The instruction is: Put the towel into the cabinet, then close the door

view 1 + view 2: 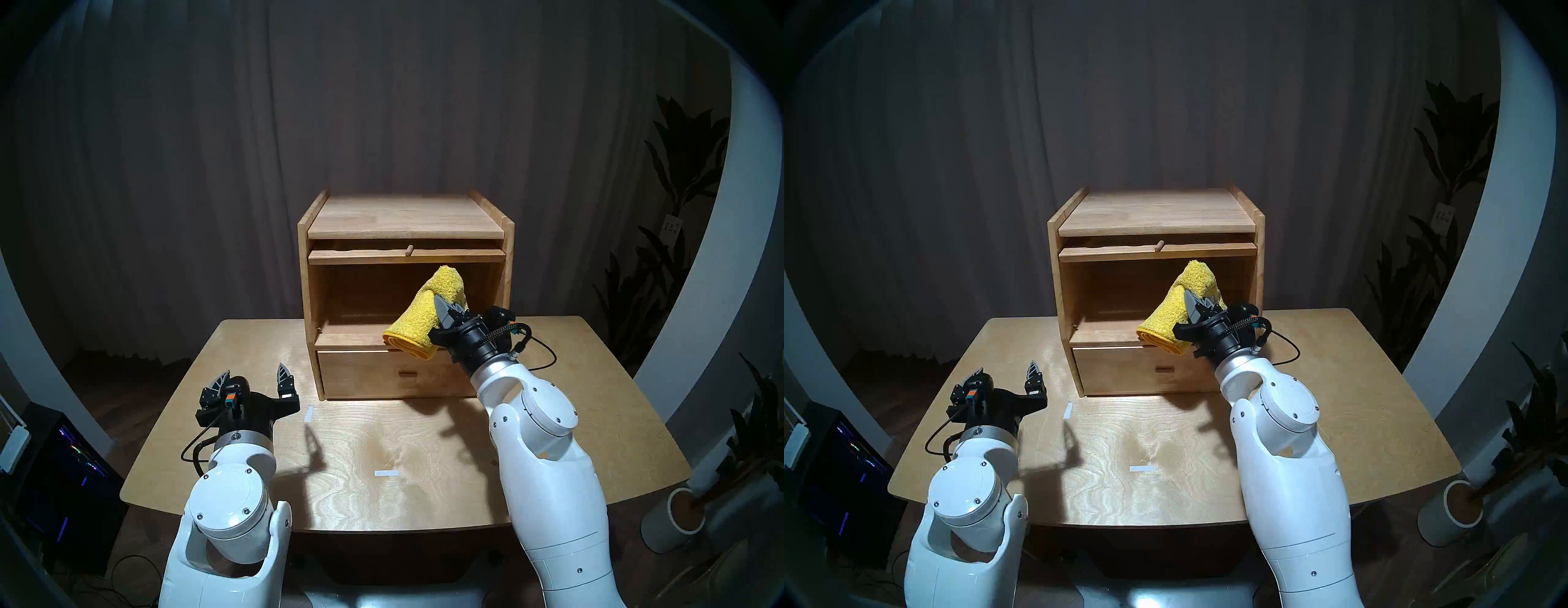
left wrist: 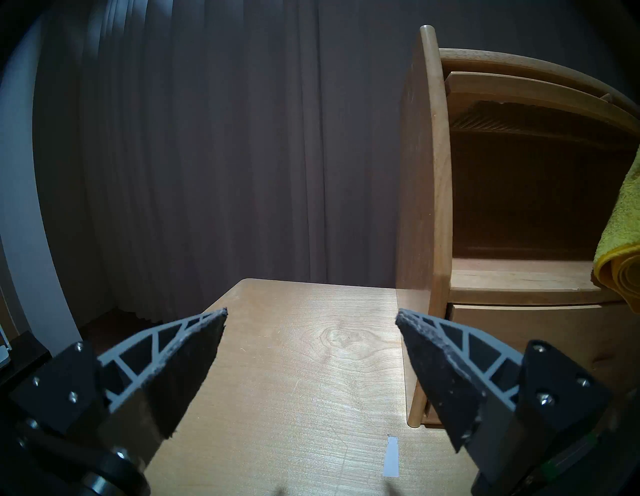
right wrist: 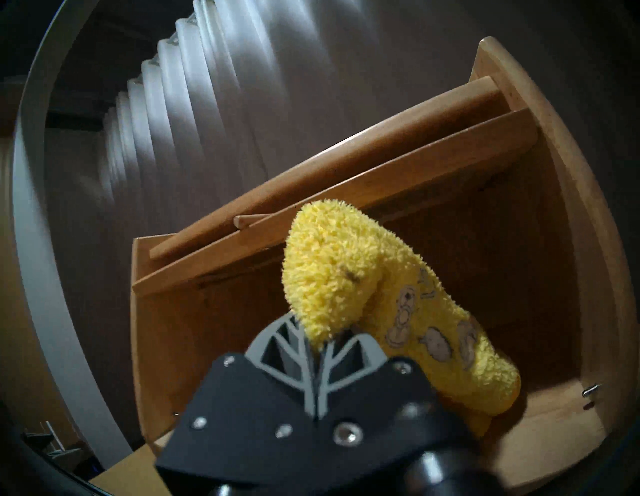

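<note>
The yellow towel (image 1: 428, 316) is bunched and folded in my right gripper (image 1: 445, 306), which is shut on it. It hangs in front of the right part of the open upper compartment of the wooden cabinet (image 1: 403, 216). Its lower folded end is level with the compartment's front lip. The right wrist view shows the towel (image 3: 332, 270) with its pale cartoon motif, and the shut fingers (image 3: 294, 350). The door (image 1: 365, 256) is raised flat under the cabinet top, with only its edge and peg knob (image 1: 409, 250) showing. My left gripper (image 1: 253, 370) is open and empty over the table, left of the cabinet.
The closed drawer (image 1: 382, 373) sits below the compartment. Two white tape marks (image 1: 308, 414) (image 1: 387, 473) lie on the wooden table (image 1: 594, 403). A dark computer case (image 1: 63, 467) stands on the floor at the left, and a potted plant (image 1: 674, 522) at the right.
</note>
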Motion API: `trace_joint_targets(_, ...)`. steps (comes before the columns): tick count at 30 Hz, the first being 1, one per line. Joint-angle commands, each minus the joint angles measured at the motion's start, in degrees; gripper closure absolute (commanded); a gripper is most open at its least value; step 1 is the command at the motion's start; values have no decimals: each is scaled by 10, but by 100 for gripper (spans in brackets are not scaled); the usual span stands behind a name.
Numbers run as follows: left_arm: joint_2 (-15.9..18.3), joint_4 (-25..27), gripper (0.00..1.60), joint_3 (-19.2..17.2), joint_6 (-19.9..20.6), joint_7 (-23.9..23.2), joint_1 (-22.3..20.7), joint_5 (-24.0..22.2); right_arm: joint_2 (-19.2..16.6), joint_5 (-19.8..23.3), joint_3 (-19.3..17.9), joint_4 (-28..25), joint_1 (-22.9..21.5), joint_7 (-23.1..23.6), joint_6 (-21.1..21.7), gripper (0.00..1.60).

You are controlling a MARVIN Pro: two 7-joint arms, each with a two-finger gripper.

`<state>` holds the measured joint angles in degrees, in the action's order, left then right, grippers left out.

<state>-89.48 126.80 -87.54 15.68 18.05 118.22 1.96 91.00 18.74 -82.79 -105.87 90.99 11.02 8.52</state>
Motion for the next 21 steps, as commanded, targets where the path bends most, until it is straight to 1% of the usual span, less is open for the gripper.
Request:
trace_joint_targets(1, 0, 15, 0, 1, -3, 0, -4, 1, 11, -46, 16, -2, -61, -48, -27, 160)
trace_joint_targets(2, 0, 15, 0, 1, -3, 0, -3, 1, 14, -55, 17, 8, -79, -55, -26, 160)
trace_joint_targets(3, 0, 15, 0, 1, -3, 0, -3, 1, 12, -64, 17, 0, -71, -56, -30, 160)
trace_joint_targets(4, 0, 15, 0, 1, -3, 0, -3, 1, 16, -73, 17, 10, -88, -60, -28, 160)
trace_joint_targets(5, 0, 15, 0, 1, -3, 0, -3, 1, 13, -87, 17, 1, -77, -62, -31, 160)
trace_joint_targets(6, 0, 15, 0, 1, -3, 0, -3, 1, 12, -99, 20, 20, -104, -66, -26, 160)
trace_joint_targets(7, 0, 16, 0, 1, -3, 0, -3, 1, 11, -113, 21, 17, -89, -66, -26, 160)
trace_joint_targets(11, 0, 18, 0, 1, -3, 0, -2, 1, 9, -155, 29, 75, -111, -75, -26, 160)
trace_joint_targets(12, 0, 19, 0, 1, -3, -1, -1, 1, 9, -166, 31, 96, -124, -78, -28, 160)
trace_joint_targets(13, 0, 19, 0, 1, -3, -1, -1, 1, 13, -174, 29, 101, -121, -81, -30, 160)
trace_joint_targets(16, 0, 21, 0, 1, -3, -1, 0, 1, 15, -194, 31, 145, -144, -86, -45, 160)
trace_joint_targets(18, 0, 21, 0, 1, -2, -1, 0, 1, 18, -205, 29, 161, -148, -87, -54, 160)
trace_joint_targets(19, 0, 21, 0, 1, -2, -1, 0, 1, 13, -203, 33, 188, -173, -92, -56, 160)
trace_joint_targets(20, 0, 21, 0, 1, -2, -1, 0, 1, 25, -217, 23, 173, -151, -89, -63, 160)
trace_joint_targets(21, 0, 21, 0, 1, -2, -1, 0, 1, 22, -214, 25, 188, -165, -91, -63, 160)
